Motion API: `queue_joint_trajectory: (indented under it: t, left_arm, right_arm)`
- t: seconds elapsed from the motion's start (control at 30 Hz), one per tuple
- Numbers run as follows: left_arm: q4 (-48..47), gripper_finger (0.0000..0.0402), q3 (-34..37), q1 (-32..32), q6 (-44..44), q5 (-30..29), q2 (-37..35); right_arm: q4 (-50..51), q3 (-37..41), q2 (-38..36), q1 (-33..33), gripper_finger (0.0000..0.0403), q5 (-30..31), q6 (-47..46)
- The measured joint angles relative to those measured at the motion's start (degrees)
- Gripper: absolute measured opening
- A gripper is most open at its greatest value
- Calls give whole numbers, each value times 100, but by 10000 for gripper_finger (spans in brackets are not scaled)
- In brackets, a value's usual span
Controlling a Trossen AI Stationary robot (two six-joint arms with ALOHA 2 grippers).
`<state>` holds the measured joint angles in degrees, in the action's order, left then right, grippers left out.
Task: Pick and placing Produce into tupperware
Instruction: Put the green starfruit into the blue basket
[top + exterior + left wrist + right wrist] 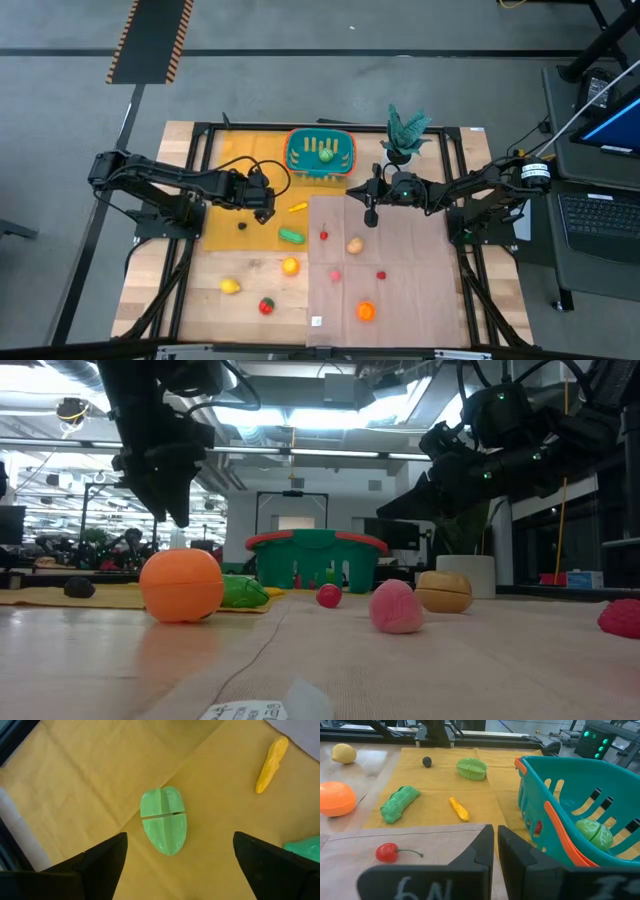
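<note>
Teal-blue slotted plastic basket w/ orange-red rim (320,152): stands at far-centre of table, on yellow cloth (225,225). Contents visible: 1 pale green round produce pc (594,833). Anything else inside: can't tell.

Still out on table (high view):
- pale green split oval pc (164,820), on yellow cloth, directly under left gripper (180,857); not gripped
- yellow-orange slim pc, carrot-like (297,207), yellow cloth edge
- green bumpy pc, cucumber-like (291,236)
- small black ball (241,225)
- red cherry w/ stem (324,235), on brown paper sheet (400,270)
- tan round pc (354,244)
- pink pc (335,275); small red pc (381,275)
- orange ball (290,266); yellow lemon-like pc (230,286); red/green pc (266,306); orange pc (366,311)

Arms:
- Left gripper: jaws wide apart, empty, poised over split green pc. Judged step: about to pick it up.
- Right gripper (495,845): jaws together, nothing held; hangs over brown paper sheet, near tan round pc. Looks idle.

Progress est.: early. ~1 pc confirmed binned, ~a dozen left. Nearest candidates after split green pc: carrot-like pc, cucumber-like pc, both near basket.

Non-task: potted green plant (405,132) right of basket.
</note>
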<state>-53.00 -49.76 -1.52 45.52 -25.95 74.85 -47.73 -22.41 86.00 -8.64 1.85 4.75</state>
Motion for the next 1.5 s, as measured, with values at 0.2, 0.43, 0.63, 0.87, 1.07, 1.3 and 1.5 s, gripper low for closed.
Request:
queue_joint_trajectory:
  t: [0.2, 0.43, 0.63, 0.87, 1.07, 1.3, 1.5]
  left_arm:
    - [60, 348, 231, 277, 615, 122, 62]
    - [761, 354, 678, 693, 392, 465, 239]
    - [1442, 354, 778, 913, -315, 709, 243]
    - [1420, 349, 780, 1116, -511, 714, 243]
    - [1902, 354, 1067, 1272, -637, 732, 240]
    - [2246, 349, 1388, 1287, -673, 771, 243]
    - [2270, 354, 1403, 1287, -673, 768, 240]
  right_arm:
    - [0, 0, 0, 0, 28, 0, 0]
    - [-1, 0, 0, -1, 28, 0, -2]
    - [-1, 0, 0, -1, 28, 0, -4]
    - [-1, 0, 0, 0, 28, 0, -22]
    - [1, 0, 0, -2, 28, -2, -22]
    - [-1, 0, 0, 0, 28, -2, -22]
    - [-1, 0, 0, -2, 28, -2, -22]
